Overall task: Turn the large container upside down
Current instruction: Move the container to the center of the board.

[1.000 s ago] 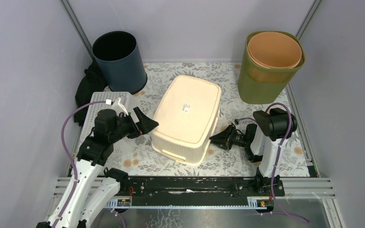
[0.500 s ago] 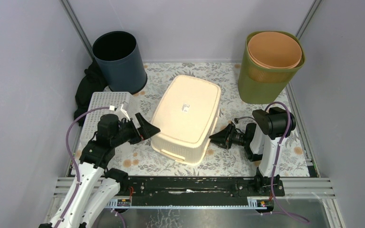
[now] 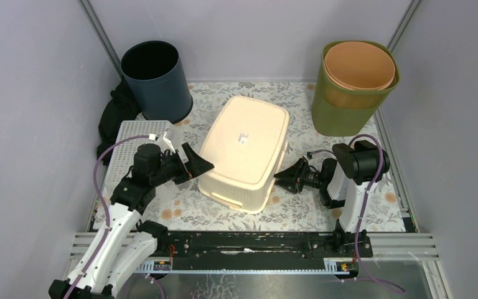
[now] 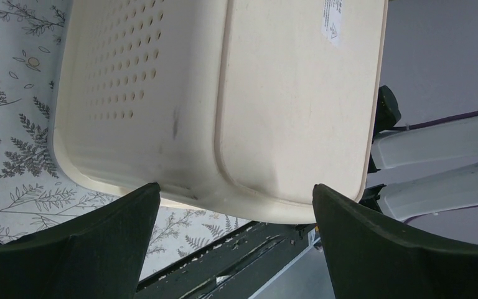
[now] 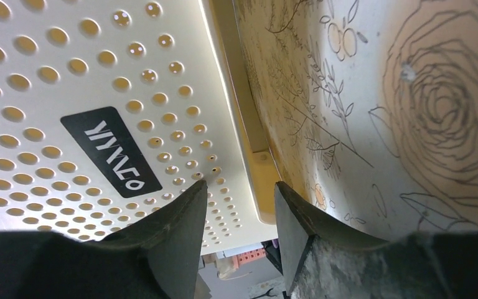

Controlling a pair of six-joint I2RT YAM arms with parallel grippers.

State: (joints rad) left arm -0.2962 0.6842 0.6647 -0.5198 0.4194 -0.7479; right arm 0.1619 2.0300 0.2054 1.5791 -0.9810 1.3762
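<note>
The cream container (image 3: pixel 246 156) lies bottom-up in the middle of the bench (image 3: pixel 299 212). The left gripper (image 3: pixel 200 167) is just beside its near-left corner, jaws spread wide and facing that corner. The right gripper (image 3: pixel 284 177) points at its perforated right wall, close to the rim, jaws narrowly parted and holding nothing.

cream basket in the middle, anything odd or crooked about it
The cream basket sits bottom-up, sticker showing, and skewed to the table edges. A faint dark scuff marks its perforated side. No cracks or spills show.
</note>
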